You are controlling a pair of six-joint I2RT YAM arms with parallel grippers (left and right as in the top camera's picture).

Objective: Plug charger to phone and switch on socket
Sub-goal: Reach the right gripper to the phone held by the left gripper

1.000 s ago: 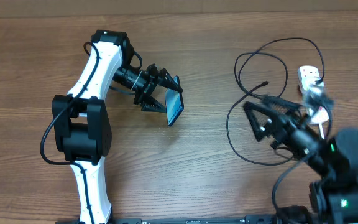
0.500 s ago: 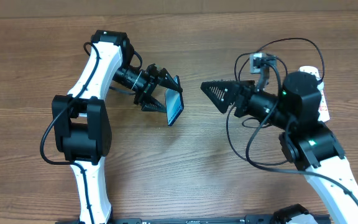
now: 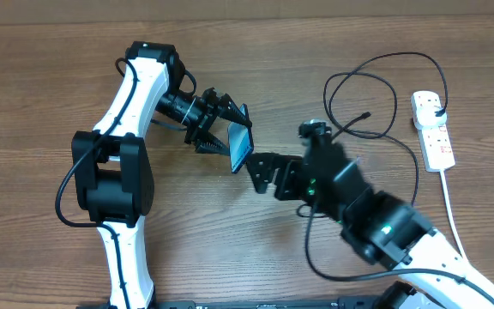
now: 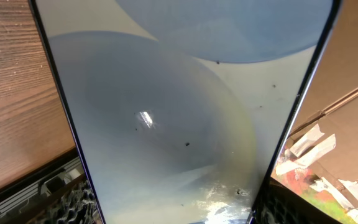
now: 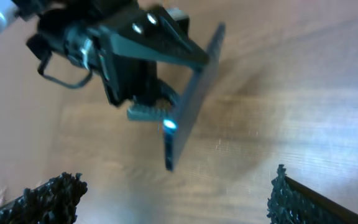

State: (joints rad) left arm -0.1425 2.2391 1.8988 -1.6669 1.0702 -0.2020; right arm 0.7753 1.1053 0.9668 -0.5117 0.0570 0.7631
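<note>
Moved: right gripper [image 3: 256,174], spread and empty, comes beside the phone [image 3: 242,148].
Left gripper [image 3: 231,137]: clamps the phone.
Charger connector [image 3: 365,114]: we see it at 2 o'clock from right gripper.

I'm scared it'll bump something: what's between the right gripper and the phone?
Nothing, only bare table between the right gripper and the phone; the right wrist view shows it.

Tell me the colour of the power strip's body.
The power strip is white, shown best in the overhead view.
</note>
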